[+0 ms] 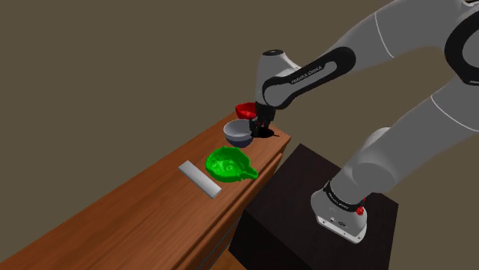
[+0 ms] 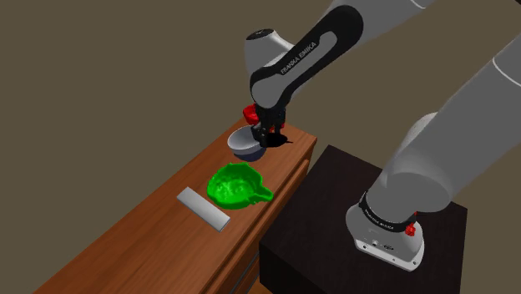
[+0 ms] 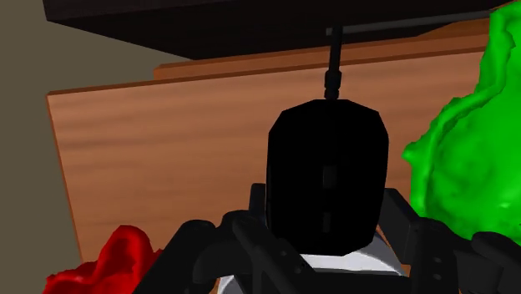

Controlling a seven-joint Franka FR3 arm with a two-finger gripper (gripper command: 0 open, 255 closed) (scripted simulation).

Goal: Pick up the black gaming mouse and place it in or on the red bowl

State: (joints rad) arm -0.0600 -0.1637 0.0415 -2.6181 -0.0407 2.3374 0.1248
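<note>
While the white arm is reaching over the far end of the wooden desk (image 1: pixel 130 211), its claw (image 1: pixel 265 123) is clasping the black gaming mouse (image 3: pixel 327 179) by its sides, holding it just beside the grey bowl (image 1: pixel 237 132), with the red bowl (image 1: pixel 245 110) sitting near, behind them.

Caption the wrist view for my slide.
Gripper clasps the black mouse over the wooden table, red bowl on one side, green object on the other.
</note>
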